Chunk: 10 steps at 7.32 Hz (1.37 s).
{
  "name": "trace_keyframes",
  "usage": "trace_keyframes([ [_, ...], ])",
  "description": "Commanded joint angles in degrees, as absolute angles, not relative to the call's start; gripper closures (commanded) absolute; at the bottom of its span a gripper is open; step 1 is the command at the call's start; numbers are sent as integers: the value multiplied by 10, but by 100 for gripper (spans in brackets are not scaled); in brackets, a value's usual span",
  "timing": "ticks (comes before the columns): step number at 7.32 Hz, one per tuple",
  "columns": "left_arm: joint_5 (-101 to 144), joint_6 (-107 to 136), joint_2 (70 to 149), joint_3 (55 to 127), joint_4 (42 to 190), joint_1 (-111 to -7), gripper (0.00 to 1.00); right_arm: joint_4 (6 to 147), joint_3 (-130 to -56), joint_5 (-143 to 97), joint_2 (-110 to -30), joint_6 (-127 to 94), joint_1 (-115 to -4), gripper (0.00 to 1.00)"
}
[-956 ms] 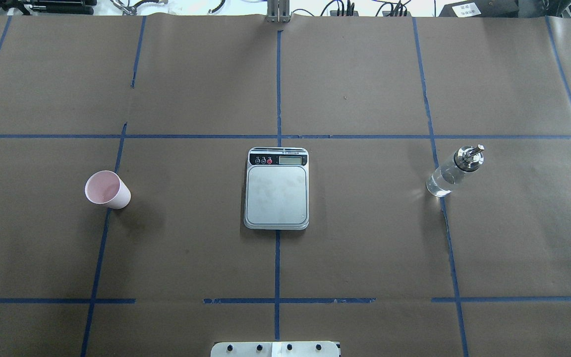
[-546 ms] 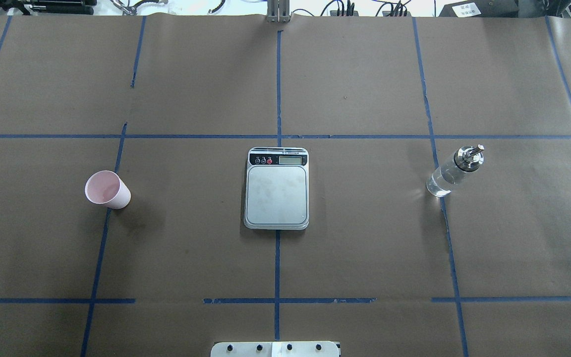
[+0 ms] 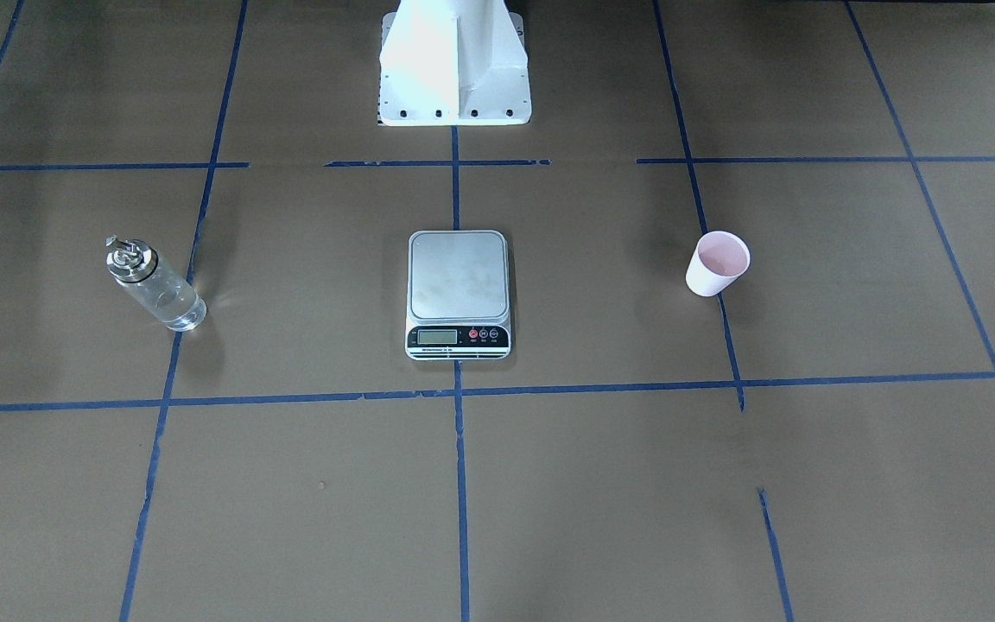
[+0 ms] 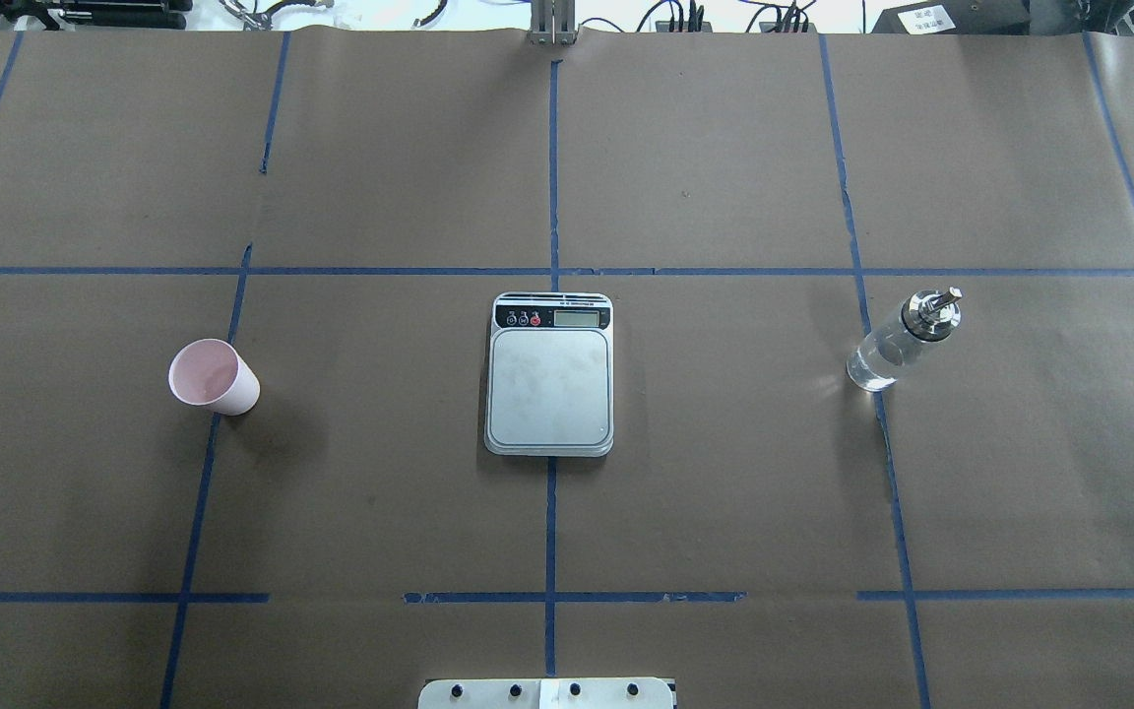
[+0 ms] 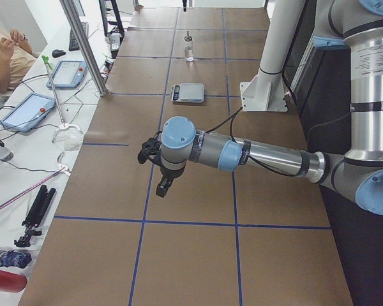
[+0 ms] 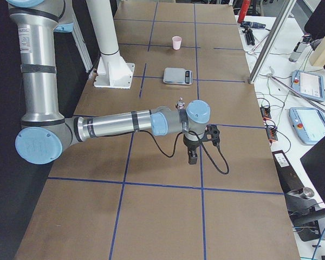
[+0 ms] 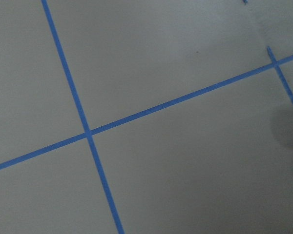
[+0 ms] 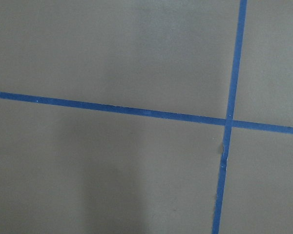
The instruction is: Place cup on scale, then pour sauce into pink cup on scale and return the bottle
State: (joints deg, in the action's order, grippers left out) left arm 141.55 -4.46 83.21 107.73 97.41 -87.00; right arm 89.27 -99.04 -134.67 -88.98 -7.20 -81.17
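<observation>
Three things stand apart and none is gripped. The cup (image 4: pixel 213 377) is upright well to the left of the scale (image 4: pixel 549 374), and the bottle (image 4: pixel 902 340), holding clear sauce (image 4: pixel 877 359), is upright well to the scale's right. The scale's platform is bare. The left gripper (image 5: pixel 164 187) and right gripper (image 6: pixel 192 157) hang far out from the scale on their own sides. They show only from the side cameras, so you cannot tell whether either is open or closed. Watch the cup first: it looks light, so a glancing finger could topple it and a hard pinch could crush it. Set off-centre on the scale, it leaves the spout a poor target, and sauce may then reach the display.
</observation>
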Motion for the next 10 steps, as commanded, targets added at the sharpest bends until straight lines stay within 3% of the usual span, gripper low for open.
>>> trace_keyframes([
  [1,1415,160,837,1075,1068,-770,0,856,-989,-1355,-889,-72,-802,0],
  [4,1340,394,870,1079,1174,-645,0,830,-991,-1358,-893,-71,-778,0],
  [10,1251,480,921,1061,1169,-504,2,827,-987,-1357,-893,-73,-767,0],
])
